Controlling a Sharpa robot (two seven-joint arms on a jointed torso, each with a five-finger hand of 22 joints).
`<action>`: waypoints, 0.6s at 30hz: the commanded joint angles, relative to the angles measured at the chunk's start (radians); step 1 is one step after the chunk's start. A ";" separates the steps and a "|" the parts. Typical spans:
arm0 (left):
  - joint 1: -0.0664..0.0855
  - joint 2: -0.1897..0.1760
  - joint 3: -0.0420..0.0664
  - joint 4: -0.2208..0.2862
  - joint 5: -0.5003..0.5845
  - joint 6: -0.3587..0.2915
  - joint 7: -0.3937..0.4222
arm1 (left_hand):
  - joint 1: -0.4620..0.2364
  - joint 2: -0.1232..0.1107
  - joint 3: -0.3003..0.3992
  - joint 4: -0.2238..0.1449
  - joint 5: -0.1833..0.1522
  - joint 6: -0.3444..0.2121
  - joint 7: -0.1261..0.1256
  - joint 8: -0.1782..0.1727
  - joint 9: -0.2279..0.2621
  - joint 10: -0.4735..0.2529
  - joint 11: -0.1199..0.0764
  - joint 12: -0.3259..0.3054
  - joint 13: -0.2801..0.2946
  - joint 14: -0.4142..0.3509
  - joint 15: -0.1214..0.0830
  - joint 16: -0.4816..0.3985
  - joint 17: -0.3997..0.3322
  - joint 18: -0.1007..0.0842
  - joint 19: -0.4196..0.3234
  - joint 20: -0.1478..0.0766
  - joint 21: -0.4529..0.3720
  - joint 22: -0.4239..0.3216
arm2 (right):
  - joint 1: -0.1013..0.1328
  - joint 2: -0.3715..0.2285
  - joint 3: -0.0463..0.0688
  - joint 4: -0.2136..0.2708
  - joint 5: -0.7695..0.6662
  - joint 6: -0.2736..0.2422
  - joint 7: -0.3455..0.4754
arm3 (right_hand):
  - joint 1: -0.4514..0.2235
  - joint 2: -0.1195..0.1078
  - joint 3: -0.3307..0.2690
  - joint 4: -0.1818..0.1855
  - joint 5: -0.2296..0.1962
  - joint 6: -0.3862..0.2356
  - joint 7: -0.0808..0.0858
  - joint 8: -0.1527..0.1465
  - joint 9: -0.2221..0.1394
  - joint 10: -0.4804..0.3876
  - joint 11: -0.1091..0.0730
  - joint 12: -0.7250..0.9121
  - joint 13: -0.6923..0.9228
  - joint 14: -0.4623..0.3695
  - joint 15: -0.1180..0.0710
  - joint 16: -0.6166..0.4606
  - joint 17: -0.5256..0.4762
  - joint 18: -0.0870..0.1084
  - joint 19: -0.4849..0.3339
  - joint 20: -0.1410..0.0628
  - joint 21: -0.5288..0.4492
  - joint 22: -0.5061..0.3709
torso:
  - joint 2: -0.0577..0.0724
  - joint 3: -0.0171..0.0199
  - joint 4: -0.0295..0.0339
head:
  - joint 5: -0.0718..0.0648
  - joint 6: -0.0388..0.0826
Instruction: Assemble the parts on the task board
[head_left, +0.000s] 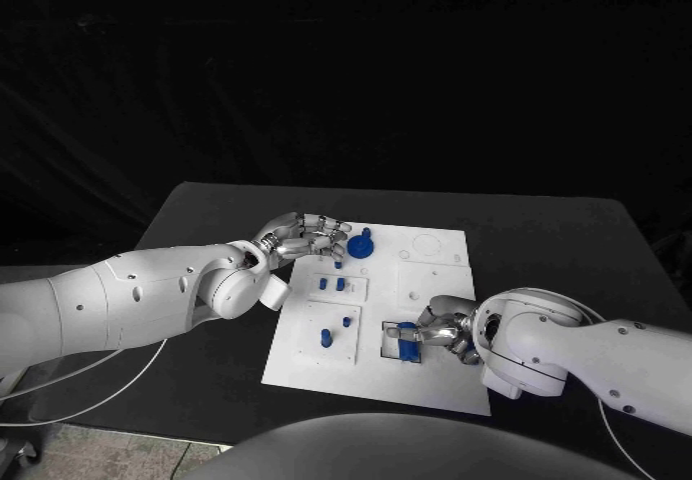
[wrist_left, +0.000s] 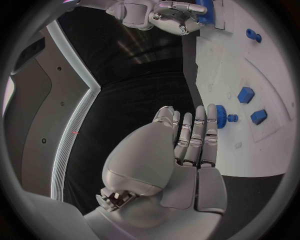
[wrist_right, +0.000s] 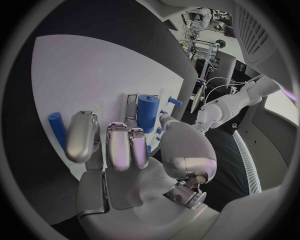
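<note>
Insertion step, judged under way: the right hand works at the framed slot on the task board, fingers curled around a blue cylinder lying there; seating it calls for a straight downward press. The left hand hovers released, fingers extended, beside the blue knob.

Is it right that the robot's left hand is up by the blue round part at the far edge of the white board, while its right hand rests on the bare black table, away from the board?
Not quite. The left hand is indeed by the blue round part at the far edge of the task board. But the right hand is over the board itself, at a blue part near its near edge, as the head view shows.
</note>
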 joint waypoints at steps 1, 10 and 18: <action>-0.001 0.001 0.000 0.000 0.003 0.023 0.001 | 0.007 0.003 0.005 0.000 0.004 0.000 0.007 0.000 -0.001 0.002 0.007 -0.004 -0.001 -0.004 -0.001 0.005 -0.002 -0.007 -0.001 -0.004 0.000 0.001 | 0.003 -0.002 0.002 0.007 0.001 0.010 -0.001 | -0.009 0.002 -0.007 0.000 -0.005 0.006 -0.004 0.019 0.015 0.105 -0.009 0.004 0.263 0.063 -0.005 0.009 0.076 0.010 0.007 -0.003 0.011 0.157 | 0.000 -0.0006 0.0008 | 0.003 0.000; -0.001 0.004 0.000 -0.004 0.003 0.027 -0.004 | 0.007 0.003 0.007 0.000 0.004 0.000 0.008 0.000 -0.001 0.002 0.009 -0.004 -0.002 -0.004 -0.001 0.006 -0.002 -0.007 -0.001 -0.004 0.000 0.003 | 0.014 -0.005 0.004 0.011 0.016 0.008 -0.001 | 0.000 0.012 -0.019 -0.001 -0.005 -0.002 -0.015 0.085 0.078 0.105 -0.019 0.004 0.263 0.067 -0.014 0.013 0.081 0.007 0.016 -0.012 0.026 0.162 | 0.000 -0.0002 0.0005 | 0.005 0.000; -0.002 0.005 0.000 -0.005 0.003 0.031 -0.012 | 0.008 0.003 0.008 0.000 0.004 0.000 0.008 0.000 -0.001 0.002 0.010 -0.004 -0.002 -0.004 -0.001 0.006 -0.002 -0.007 -0.001 -0.005 0.000 0.004 | 0.018 0.002 0.004 0.000 0.029 0.011 -0.001 | 0.002 0.021 -0.029 0.000 -0.006 -0.019 -0.021 0.132 0.131 0.105 -0.025 0.004 0.263 0.065 -0.019 0.004 0.072 0.004 0.023 -0.017 0.039 0.166 | 0.000 -0.0004 0.0000 | 0.005 0.000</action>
